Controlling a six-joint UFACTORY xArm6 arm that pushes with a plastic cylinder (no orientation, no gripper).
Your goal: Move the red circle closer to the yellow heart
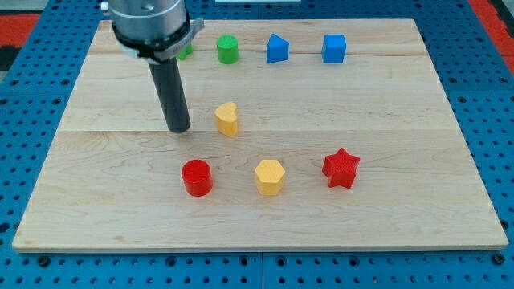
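Observation:
The red circle (196, 177) lies on the wooden board toward the view's bottom, left of centre. The yellow heart (227, 118) lies above it and slightly to the right, near the board's middle. My tip (179, 129) rests on the board just left of the yellow heart, with a small gap between them, and above the red circle, a little to its left. The dark rod rises from the tip toward the view's top left.
A yellow hexagon (269, 177) lies right of the red circle, and a red star (340, 168) further right. Along the view's top are a green cylinder (228, 49), a blue block (277, 49), a blue cube (334, 48) and a green block (186, 52) partly hidden by the arm.

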